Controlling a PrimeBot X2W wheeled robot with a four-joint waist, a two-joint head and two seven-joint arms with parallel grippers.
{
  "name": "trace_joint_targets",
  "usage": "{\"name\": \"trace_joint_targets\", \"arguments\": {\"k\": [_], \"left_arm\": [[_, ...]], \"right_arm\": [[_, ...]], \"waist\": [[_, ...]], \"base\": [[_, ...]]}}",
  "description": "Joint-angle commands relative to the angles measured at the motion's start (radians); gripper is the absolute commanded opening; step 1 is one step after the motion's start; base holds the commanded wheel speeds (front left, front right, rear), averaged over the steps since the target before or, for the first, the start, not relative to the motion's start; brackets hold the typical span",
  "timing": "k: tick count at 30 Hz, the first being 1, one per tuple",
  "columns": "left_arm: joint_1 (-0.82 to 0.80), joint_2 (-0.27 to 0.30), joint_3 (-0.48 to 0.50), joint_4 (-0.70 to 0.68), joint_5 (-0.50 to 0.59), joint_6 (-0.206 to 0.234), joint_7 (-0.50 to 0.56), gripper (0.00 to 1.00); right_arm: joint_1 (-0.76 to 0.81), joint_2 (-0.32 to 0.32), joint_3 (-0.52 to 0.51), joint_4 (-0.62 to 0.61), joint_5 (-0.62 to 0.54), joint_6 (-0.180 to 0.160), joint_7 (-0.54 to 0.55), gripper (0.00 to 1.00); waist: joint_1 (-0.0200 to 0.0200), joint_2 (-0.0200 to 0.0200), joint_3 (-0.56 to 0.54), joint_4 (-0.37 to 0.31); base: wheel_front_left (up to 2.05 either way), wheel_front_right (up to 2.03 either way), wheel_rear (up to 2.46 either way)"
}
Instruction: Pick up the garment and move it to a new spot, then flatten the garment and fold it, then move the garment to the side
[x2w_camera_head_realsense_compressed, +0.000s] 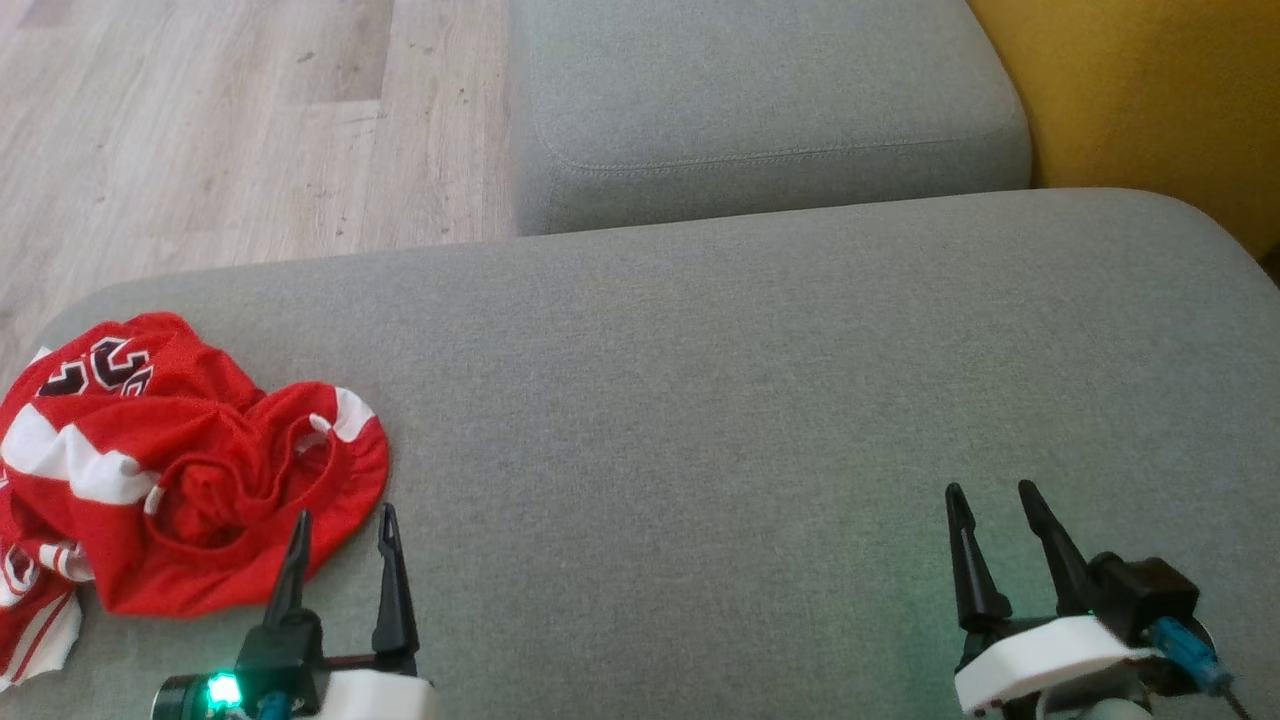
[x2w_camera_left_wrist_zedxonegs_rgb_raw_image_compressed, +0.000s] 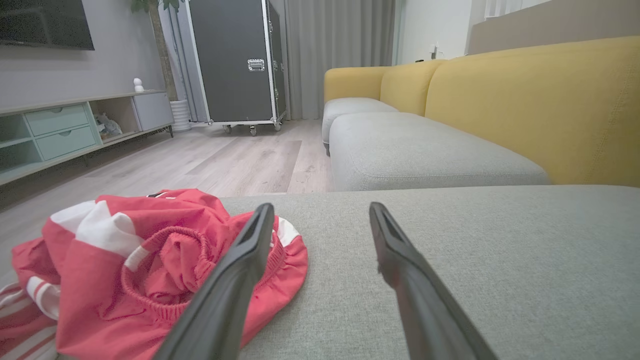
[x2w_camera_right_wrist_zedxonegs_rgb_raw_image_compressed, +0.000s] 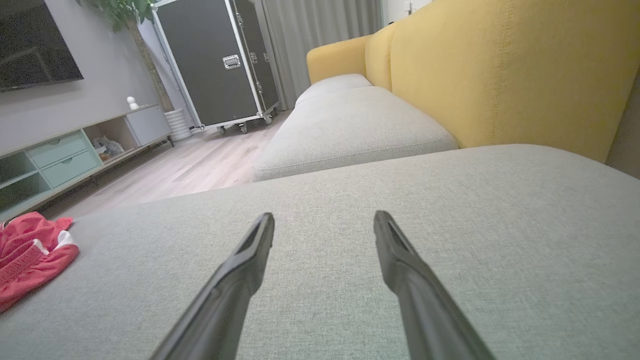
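Observation:
A crumpled red garment (x2w_camera_head_realsense_compressed: 170, 470) with white stripes and dark numerals lies bunched at the left end of the grey sofa cushion (x2w_camera_head_realsense_compressed: 760, 400). My left gripper (x2w_camera_head_realsense_compressed: 345, 520) stands open just at the garment's near right edge, its left finger over the red cloth, nothing between the fingers. In the left wrist view the garment (x2w_camera_left_wrist_zedxonegs_rgb_raw_image_compressed: 140, 270) sits left of the open left gripper (x2w_camera_left_wrist_zedxonegs_rgb_raw_image_compressed: 320, 210). My right gripper (x2w_camera_head_realsense_compressed: 990, 495) is open over bare cushion far to the right. The right wrist view shows the right gripper (x2w_camera_right_wrist_zedxonegs_rgb_raw_image_compressed: 324, 217) open and the garment (x2w_camera_right_wrist_zedxonegs_rgb_raw_image_compressed: 30, 250) at the far left.
A second grey seat cushion (x2w_camera_head_realsense_compressed: 760, 110) lies beyond, with the yellow backrest (x2w_camera_head_realsense_compressed: 1140, 90) to the right. Wooden floor (x2w_camera_head_realsense_compressed: 220, 130) drops off past the cushion's far left edge. A black wheeled case (x2w_camera_left_wrist_zedxonegs_rgb_raw_image_compressed: 235, 65) and a low cabinet (x2w_camera_left_wrist_zedxonegs_rgb_raw_image_compressed: 65, 130) stand across the room.

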Motion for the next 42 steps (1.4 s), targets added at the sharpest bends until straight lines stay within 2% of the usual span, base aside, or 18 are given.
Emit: {"name": "trace_joint_targets", "arguments": {"k": [1, 8, 16, 30, 35, 42], "left_arm": [[-0.027, 0.017, 0.023, -0.029, 0.033, 0.011, -0.014, 1.00], [-0.016, 0.015, 0.025, -0.021, 0.122, 0.036, -0.038, 1.00], [-0.009, 0.008, 0.030, -0.006, 0.198, 0.040, -0.058, 1.00], [-0.006, -0.017, 0.061, 0.021, 0.198, 0.006, -0.058, 1.00], [-0.007, -0.028, 0.069, 0.028, 0.195, -0.008, -0.058, 1.00], [0.007, -0.020, 0.086, 0.025, 0.208, -0.014, -0.058, 1.00]], "right_arm": [[-0.030, -0.009, 0.021, -0.026, -0.037, -0.001, -0.017, 1.00], [-0.026, -0.010, 0.032, -0.007, -0.146, -0.001, -0.040, 1.00], [-0.020, -0.010, 0.050, -0.007, -0.236, -0.001, -0.061, 1.00], [-0.013, -0.010, 0.055, 0.015, -0.236, -0.001, -0.061, 1.00], [0.007, -0.010, 0.051, 0.020, -0.238, -0.001, -0.061, 1.00], [0.018, -0.010, 0.062, 0.019, -0.226, -0.001, -0.061, 1.00]], "waist": [[0.0000, -0.0001, -0.002, 0.000], [0.0000, -0.0001, -0.014, -0.001], [0.0000, -0.0001, -0.020, -0.001], [0.0000, -0.0001, -0.023, 0.008], [0.0000, -0.0001, -0.031, 0.072], [0.0000, -0.0001, -0.035, 0.224]], "base": [[0.00, 0.00, 0.00], [0.00, 0.00, 0.00], [0.00, 0.00, 0.00], [0.00, 0.00, 0.00], [0.00, 0.00, 0.00], [0.00, 0.00, 0.00]]}}
